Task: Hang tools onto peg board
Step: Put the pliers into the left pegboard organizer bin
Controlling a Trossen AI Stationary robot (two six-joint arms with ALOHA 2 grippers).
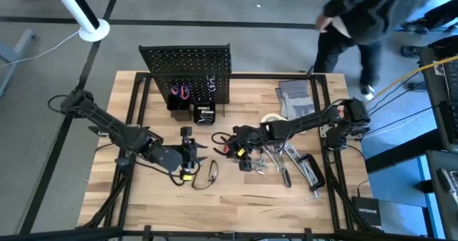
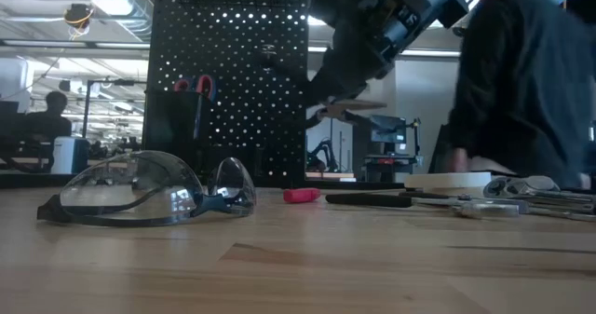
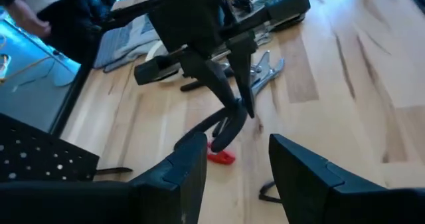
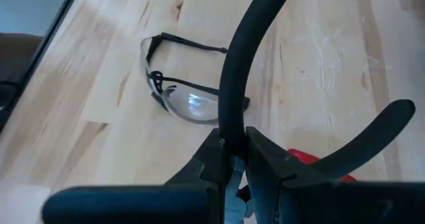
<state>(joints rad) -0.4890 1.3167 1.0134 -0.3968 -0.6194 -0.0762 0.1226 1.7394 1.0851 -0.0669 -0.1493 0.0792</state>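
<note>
The black peg board [image 1: 187,66] [image 2: 233,72] stands upright at the table's far middle, with red-handled tools [image 1: 180,93] in its front bin. My right gripper [image 1: 240,144] [image 4: 238,141] hovers mid-table, shut on black-handled pliers [image 3: 226,121] [image 2: 346,104]. A small red piece [image 2: 301,195] [image 3: 222,156] lies on the wood beneath them. Clear, black-framed safety glasses [image 1: 207,174] [image 4: 182,98] [image 2: 140,188] rest on the table nearer the front. My left gripper [image 1: 187,155] [image 3: 237,147] is open, just left of the pliers, touching nothing. My right gripper pinches one black handle of the pliers [image 4: 230,117] between its two fingers, coming from above on a slant. That handle arches out past the fingertips and the other handle [image 4: 372,134] spreads off to the side. The pliers are lifted clear of the table.
More loose tools [image 1: 286,159] lie in a heap on the right of the table, with a white tape roll [image 1: 272,118] and grey gloves [image 1: 293,94] behind them. A person in dark clothes [image 1: 365,19] [image 2: 531,81] stands at the far right corner.
</note>
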